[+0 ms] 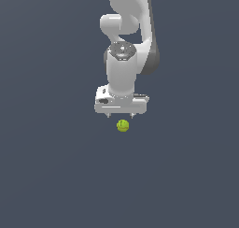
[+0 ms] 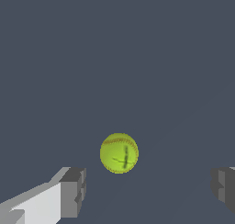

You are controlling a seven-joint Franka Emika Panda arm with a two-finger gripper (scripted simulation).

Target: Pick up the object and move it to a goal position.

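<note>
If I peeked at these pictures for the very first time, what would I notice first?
You'd spot the little yellow-green ball first, the one bright thing on a plain dark grey-blue background. Right above it in the exterior view hangs the big white robot arm, pointing down at it. Its pincer is open, and in the wrist view the ball sits in the wide gap between the two grey fingers, touching neither.

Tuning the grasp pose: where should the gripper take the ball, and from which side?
Across its widest middle, coming straight down from above. The ball is round, so no face is better, and it lies free between the open gripper's fingers, much narrower than their gap.
</note>
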